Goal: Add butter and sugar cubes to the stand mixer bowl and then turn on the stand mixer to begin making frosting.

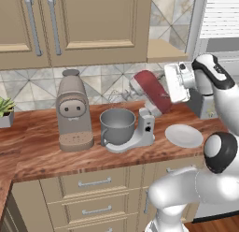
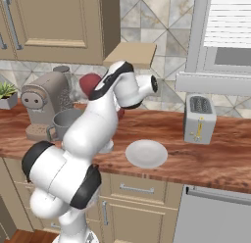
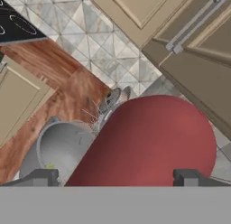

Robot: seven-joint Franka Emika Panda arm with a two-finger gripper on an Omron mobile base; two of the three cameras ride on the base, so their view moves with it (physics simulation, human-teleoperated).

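Note:
The stand mixer stands on the wooden counter with its dark red head tilted up and back over its light grey base. The grey metal stand mixer bowl sits on that base, left of the column. My gripper hovers just right of the raised head, level with it. In the hand view the red head lies close ahead between my two fingertips, which stand wide apart: the gripper is open and holds nothing. The wire whisk hangs over the bowl, where a small yellowish bit shows.
A beige coffee machine stands left of the bowl. A flat white plate lies right of the mixer, and a silver toaster stands further right below the window. A potted plant is at the far left. Wall cabinets hang overhead.

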